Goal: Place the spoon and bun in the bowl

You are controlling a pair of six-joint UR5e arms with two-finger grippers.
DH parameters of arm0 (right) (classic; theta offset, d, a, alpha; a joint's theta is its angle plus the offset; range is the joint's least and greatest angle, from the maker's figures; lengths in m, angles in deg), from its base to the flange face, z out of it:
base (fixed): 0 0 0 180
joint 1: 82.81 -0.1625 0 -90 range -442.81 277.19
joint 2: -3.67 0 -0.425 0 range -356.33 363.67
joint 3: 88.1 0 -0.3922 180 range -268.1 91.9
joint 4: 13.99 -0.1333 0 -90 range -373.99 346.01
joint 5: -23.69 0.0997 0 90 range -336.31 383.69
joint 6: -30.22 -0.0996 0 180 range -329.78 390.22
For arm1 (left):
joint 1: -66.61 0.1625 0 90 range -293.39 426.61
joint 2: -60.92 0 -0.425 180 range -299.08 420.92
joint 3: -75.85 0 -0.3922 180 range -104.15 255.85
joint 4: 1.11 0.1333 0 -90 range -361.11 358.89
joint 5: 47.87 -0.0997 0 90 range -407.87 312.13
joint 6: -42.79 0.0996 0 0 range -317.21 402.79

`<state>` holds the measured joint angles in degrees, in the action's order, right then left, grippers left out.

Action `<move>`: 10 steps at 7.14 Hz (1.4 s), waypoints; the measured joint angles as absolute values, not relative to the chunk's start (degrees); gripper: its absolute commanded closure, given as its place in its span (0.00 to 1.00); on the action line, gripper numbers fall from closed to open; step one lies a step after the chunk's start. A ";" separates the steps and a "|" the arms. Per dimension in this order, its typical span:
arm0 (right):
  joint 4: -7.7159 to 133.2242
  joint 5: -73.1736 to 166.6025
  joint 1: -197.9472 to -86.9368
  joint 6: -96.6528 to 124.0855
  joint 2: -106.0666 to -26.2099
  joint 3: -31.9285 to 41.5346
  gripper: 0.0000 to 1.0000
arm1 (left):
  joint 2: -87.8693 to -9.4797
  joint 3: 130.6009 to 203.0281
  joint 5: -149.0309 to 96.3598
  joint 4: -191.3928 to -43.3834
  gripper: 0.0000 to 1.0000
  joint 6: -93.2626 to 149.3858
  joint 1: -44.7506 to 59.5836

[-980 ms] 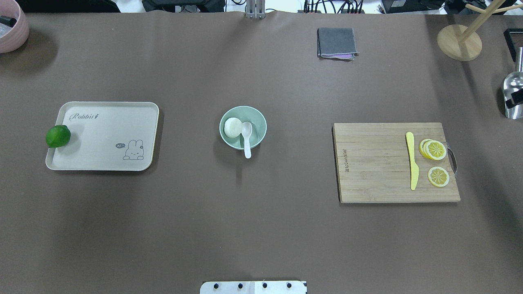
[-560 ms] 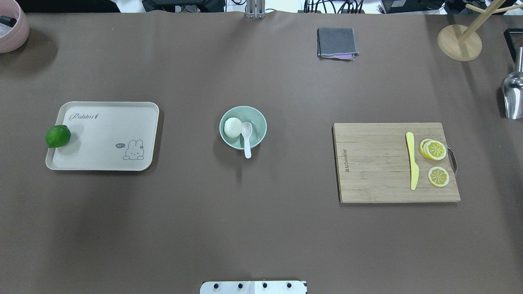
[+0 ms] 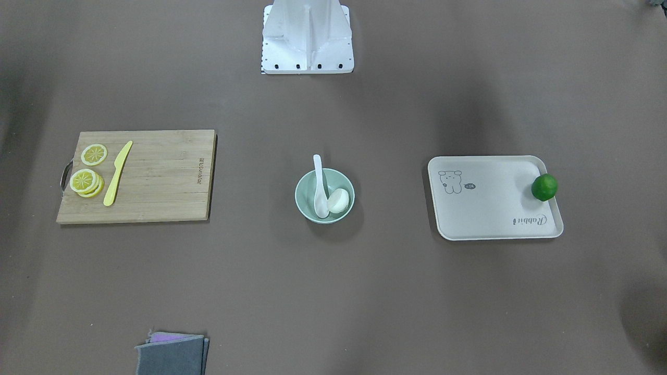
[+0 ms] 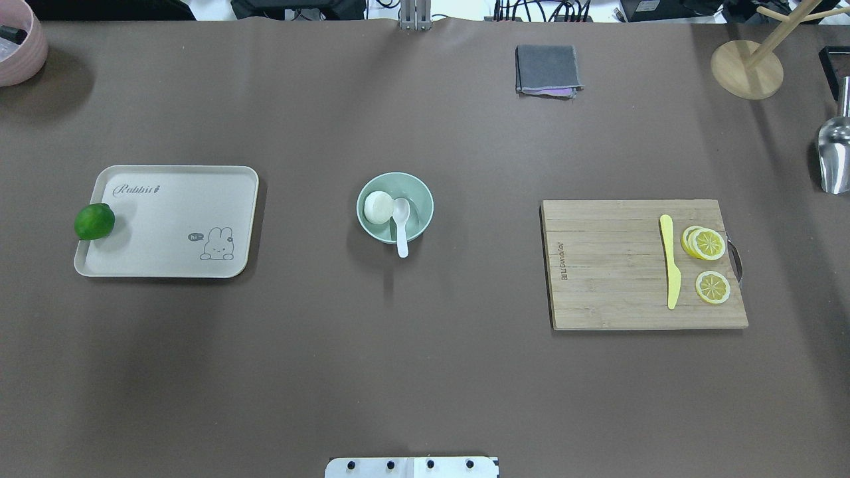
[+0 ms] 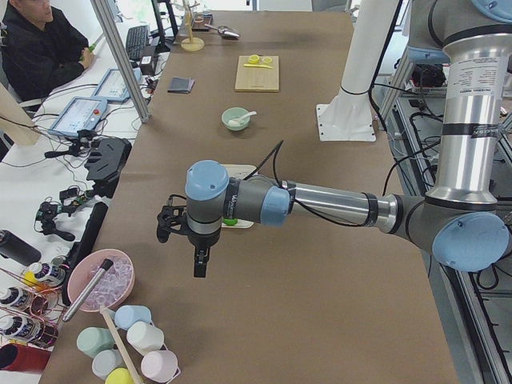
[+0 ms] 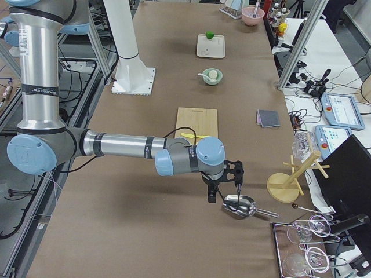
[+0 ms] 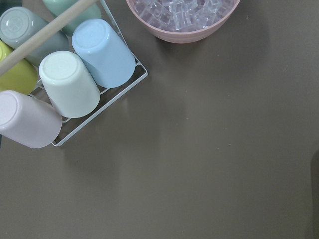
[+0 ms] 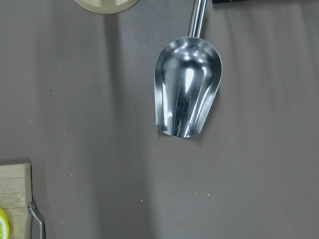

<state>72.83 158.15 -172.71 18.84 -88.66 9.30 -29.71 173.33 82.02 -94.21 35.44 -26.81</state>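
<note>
The pale mint-green bowl (image 4: 420, 196) (image 3: 305, 204) stands mid-table. The white bun (image 4: 378, 207) (image 3: 338, 200) lies inside it on its left side in the overhead view. The white spoon (image 4: 401, 222) (image 3: 319, 187) has its scoop in the bowl and its handle resting over the near rim. Both also show small in the exterior left view (image 5: 237, 118). My left gripper (image 5: 182, 248) hangs over the table's left end near a pink ice bowl. My right gripper (image 6: 225, 188) hangs over a metal scoop at the right end. The right one is open; I cannot tell whether the left one is open or shut.
A cream tray (image 4: 172, 226) with a lime (image 4: 93, 221) on its edge lies left. A wooden board (image 4: 611, 272) with a yellow knife (image 4: 671, 262) and lemon slices lies right. A grey cloth (image 4: 546, 70), wooden stand (image 4: 746, 69), metal scoop (image 8: 187, 94), ice bowl (image 7: 182, 17) and cup rack (image 7: 60, 84) sit at the edges.
A dark part of my right gripper, seen over the metal scoop at the overhead view's right edge a second ago, has left that view. Bowl, bun and spoon have not moved.
</note>
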 measured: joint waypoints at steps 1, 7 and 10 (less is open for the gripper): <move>74.27 157.36 -172.40 18.96 -88.82 10.09 0.00 | -29.37 173.66 82.03 -94.24 0.02 35.44 -26.81; 74.70 157.97 -172.28 19.93 -90.68 10.55 0.00 | -27.36 171.73 82.00 -97.70 0.02 35.68 -26.73; 74.51 158.07 -172.28 19.93 -91.14 10.78 0.00 | -27.16 171.94 81.98 -98.29 0.02 35.67 -26.75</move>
<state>74.51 158.07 -172.28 19.93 -91.14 10.78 -27.16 171.94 81.98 -98.29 35.67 -26.75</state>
